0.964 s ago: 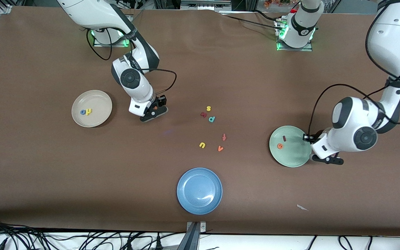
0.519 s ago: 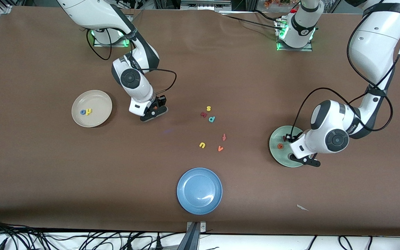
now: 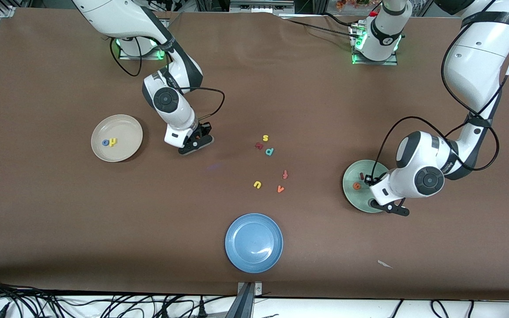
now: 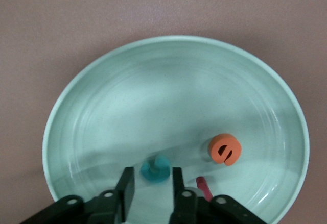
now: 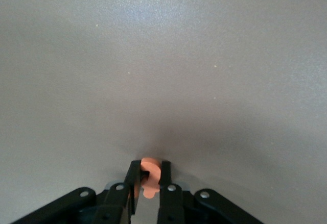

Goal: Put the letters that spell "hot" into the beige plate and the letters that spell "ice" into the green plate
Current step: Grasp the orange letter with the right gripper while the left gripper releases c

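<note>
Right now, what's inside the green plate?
In the green plate: an orange e, a teal c between the left gripper's fingers, and a dark red i partly hidden.

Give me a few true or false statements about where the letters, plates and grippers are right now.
1. The right gripper is shut on the orange t. True.
2. The beige plate holds the yellow h and blue o. True.
3. The orange e lies on the bare table. False: it lies in the green plate.
4. The left gripper is over the blue plate. False: it is over the green plate, with the teal c between its fingers.
5. The blue plate holds the yellow u. False: the u lies on the table.
</note>
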Controlling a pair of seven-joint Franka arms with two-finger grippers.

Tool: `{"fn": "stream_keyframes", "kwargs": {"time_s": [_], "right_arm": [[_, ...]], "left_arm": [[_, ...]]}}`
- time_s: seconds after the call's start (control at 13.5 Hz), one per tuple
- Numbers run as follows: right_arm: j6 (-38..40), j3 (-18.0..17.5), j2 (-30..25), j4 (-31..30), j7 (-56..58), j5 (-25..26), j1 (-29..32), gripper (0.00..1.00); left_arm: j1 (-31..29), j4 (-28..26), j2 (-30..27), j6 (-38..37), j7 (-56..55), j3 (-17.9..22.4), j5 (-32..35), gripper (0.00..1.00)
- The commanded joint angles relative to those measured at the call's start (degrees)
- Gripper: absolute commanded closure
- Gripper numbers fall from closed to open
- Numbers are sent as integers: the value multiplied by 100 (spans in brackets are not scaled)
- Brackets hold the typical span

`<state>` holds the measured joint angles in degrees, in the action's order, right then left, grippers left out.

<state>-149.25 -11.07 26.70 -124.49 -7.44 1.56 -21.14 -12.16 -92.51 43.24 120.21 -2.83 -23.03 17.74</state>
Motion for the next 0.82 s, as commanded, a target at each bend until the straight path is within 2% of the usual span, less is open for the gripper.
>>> {"fn": "stream_keyframes", "kwargs": {"time_s": [0.0,0.22,0.37,0.59,0.74], "right_arm": [[-131,-18,19,-75,6,37,-4,91],[-60,-1,-147,-49,-12,-15,5,91],[551,113,-454,108,-178,-33,31,91],[1852,595,-850,565,-205,-51,31,91],[2329,1026,-1017,733,-162,-51,31,91]], "left_arm": [[29,146,18,3,151,-44,160,0],[20,146,-17,-15,151,-62,151,0],[29,146,-148,-50,151,-88,177,0],[12,146,-376,-76,221,-106,230,0],[-32,163,-701,-76,519,-114,195,0]]}}
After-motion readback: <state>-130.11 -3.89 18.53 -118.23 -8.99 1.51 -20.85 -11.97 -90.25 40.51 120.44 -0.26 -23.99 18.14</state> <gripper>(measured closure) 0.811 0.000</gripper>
